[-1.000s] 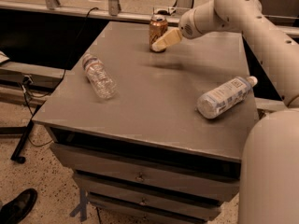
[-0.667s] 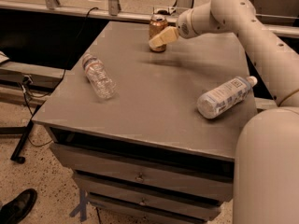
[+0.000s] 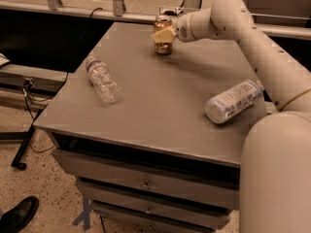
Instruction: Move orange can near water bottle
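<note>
Right at the pincer (image 3: 164, 35) stands the orange can (image 3: 163, 47) (grip: cannot tell).

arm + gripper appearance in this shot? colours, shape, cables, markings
Arm: smooth off-white tubular links with rounded, bulbous joints; a thin seam line rings the lower link. No external cables or markings visible. Gripper: yellowish-cream, wedge-shaped, at the orange can near the far edge of the table.

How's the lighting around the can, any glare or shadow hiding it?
Camera view: a warm, dim cast tints everything brownish; no strong glare on the orange can, which stands at the far edge of the table with the gripper against its front; only soft shadows lie beside the water bottle.
</note>
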Controlling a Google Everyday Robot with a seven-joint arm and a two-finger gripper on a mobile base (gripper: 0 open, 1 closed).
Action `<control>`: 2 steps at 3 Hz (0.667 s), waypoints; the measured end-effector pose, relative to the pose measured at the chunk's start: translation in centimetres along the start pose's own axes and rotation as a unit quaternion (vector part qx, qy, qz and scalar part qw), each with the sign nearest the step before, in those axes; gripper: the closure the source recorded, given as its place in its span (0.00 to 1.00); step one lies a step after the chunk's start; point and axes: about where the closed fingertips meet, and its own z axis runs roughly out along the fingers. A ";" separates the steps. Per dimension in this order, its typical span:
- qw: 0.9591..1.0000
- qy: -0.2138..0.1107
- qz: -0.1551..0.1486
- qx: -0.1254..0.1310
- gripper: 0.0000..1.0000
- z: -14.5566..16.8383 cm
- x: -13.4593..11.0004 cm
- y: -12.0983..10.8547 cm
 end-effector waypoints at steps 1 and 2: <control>1.000 -0.004 -0.012 -0.011 0.71 -1.3 -1.4 0.5; 0.998 -0.006 -0.024 -0.054 0.94 -3.1 -2.0 3.4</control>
